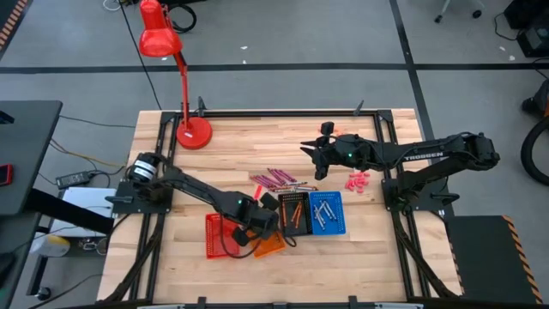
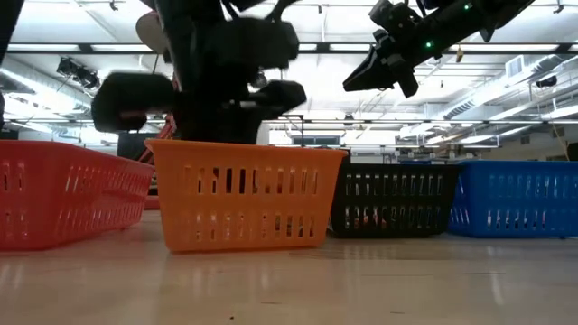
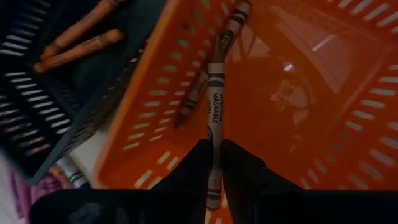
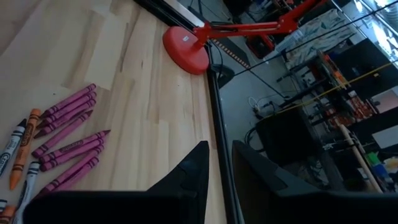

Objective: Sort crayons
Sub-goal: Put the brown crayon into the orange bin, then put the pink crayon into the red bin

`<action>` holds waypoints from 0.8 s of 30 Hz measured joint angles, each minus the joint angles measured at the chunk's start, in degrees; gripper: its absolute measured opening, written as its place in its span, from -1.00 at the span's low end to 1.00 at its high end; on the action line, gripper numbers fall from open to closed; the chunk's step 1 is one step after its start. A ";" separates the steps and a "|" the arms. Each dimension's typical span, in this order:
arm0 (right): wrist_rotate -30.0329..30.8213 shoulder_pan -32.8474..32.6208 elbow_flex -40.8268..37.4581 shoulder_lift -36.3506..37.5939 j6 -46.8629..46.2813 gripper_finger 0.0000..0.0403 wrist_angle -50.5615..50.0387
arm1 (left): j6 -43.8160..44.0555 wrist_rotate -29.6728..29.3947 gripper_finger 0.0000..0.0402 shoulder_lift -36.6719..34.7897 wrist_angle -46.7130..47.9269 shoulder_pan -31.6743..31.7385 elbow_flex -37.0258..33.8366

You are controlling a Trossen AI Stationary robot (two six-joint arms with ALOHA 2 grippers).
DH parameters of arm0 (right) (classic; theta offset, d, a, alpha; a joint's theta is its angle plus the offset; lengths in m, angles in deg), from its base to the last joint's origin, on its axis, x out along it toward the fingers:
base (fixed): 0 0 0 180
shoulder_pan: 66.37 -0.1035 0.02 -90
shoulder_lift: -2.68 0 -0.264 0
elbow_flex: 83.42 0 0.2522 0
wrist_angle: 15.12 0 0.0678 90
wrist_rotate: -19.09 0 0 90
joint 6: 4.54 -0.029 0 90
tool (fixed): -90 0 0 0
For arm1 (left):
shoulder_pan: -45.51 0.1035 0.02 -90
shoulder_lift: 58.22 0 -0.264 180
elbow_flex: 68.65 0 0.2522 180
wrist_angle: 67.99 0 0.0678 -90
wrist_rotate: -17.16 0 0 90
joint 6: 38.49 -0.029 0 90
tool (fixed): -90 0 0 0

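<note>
four baskets sit in a row near the table's front edge, red, orange, black and blue, and the left gripper hangs over the orange one with its fingers closed on a white crayon. two orange crayons lie in the black basket, while loose magenta crayons lie on the table behind the baskets. the right gripper hovers above the table's back right part near a pink pile, fingers slightly apart and holding nothing.
</note>
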 joint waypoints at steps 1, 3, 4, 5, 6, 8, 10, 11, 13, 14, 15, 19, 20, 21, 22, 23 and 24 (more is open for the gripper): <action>-0.02 0.00 0.00 0.00 -0.01 -0.63 0.00 | 0.00 0.01 -0.78 0.40 -0.20 -0.02 0.00; -0.10 0.00 0.00 0.00 0.00 -0.63 0.05 | 0.25 0.00 -0.77 1.00 0.63 -0.01 0.00; -0.10 0.00 0.00 -0.01 -0.04 -0.63 0.13 | 0.26 0.00 -0.77 1.13 0.29 -0.01 0.00; -0.12 0.00 0.00 0.00 -0.06 -0.63 0.11 | 0.13 0.00 -0.77 1.15 0.57 -0.03 0.00; -0.21 0.00 0.00 0.00 -0.06 -0.63 0.16 | -0.03 0.00 -0.77 1.15 0.88 -0.19 0.00; -0.21 0.00 0.00 0.00 -0.06 -0.63 0.13 | -0.32 -0.02 -0.75 1.15 0.81 -0.29 0.00; -0.21 0.00 0.00 0.00 -0.06 -0.63 0.15 | -0.35 -0.01 -0.71 1.15 0.85 -0.50 0.00; -0.21 0.00 0.02 0.00 -0.06 -0.63 0.14 | -0.33 -0.02 -0.69 1.15 0.85 -0.51 0.00; -0.21 0.00 0.01 0.00 -0.06 -0.63 0.10 | -0.24 -0.02 -0.63 1.15 0.85 -0.58 0.00; -0.23 0.00 0.02 0.00 -0.07 -0.63 0.13 | -0.17 -0.02 -0.60 1.15 0.86 -0.58 0.00; -0.22 0.00 0.00 0.00 -0.07 -0.63 0.10 | -0.17 -0.02 -0.57 1.15 0.83 -0.58 0.00; -0.21 0.00 0.02 0.00 -0.06 -0.63 0.09 | -0.11 -0.23 -0.46 0.92 0.90 -0.55 0.01; -0.21 0.00 0.02 0.00 -0.06 -0.63 0.11 | 0.02 -1.11 -0.44 0.66 1.07 -0.56 0.02; -0.23 0.00 0.00 0.00 -0.06 -0.63 0.11 | 0.05 -2.40 -0.43 0.29 1.78 -0.59 0.02; -0.22 0.00 0.00 -0.01 -0.06 -0.63 0.09 | 0.04 -3.83 -0.42 -0.18 2.33 -0.60 0.03; -0.22 0.00 0.00 0.00 -0.06 -0.63 0.10 | 0.08 -5.54 -0.42 -0.77 2.91 -0.60 0.15; -0.23 0.00 0.02 -0.01 -0.06 -0.63 0.10 | 0.27 -7.15 -0.42 -1.43 3.80 -0.60 0.33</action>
